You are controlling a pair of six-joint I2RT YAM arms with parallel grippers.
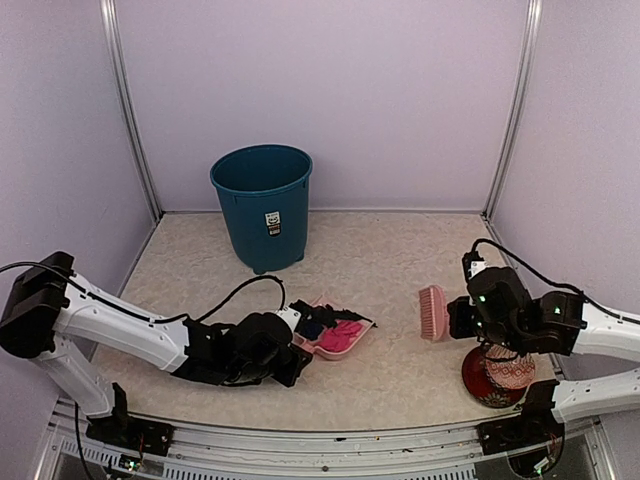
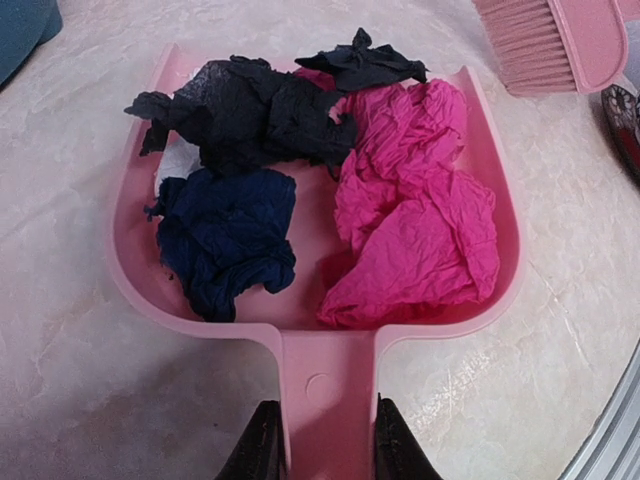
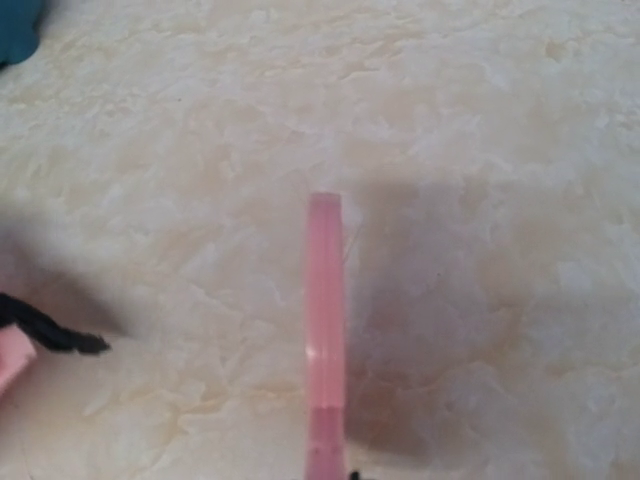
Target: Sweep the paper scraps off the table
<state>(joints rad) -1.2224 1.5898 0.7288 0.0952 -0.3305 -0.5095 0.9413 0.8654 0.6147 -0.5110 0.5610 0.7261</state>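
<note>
On the table [image 1: 400,250], left pincer [image 2: 328,445] clamped on dustpan handle [image 2: 328,390], right pincer [image 1: 458,318] gripping brush [image 1: 433,312]

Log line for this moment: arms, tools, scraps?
left jaws: shut on dustpan | right jaws: shut on brush | scraps: piled in dustpan | brush: apart from dustpan

— Home or lab?
— A lab test cell. Plain lilac wall panels [image 1: 330,90] in bare aluminium posts [image 1: 131,110] close in behind the round teal plastic bin [image 1: 262,205].
— Anything else?
— In front of the bin, a marbled beige desk [image 1: 400,250] carries two white-and-black robot arms [image 1: 120,325], black cables [image 1: 245,285] exposed.
</note>
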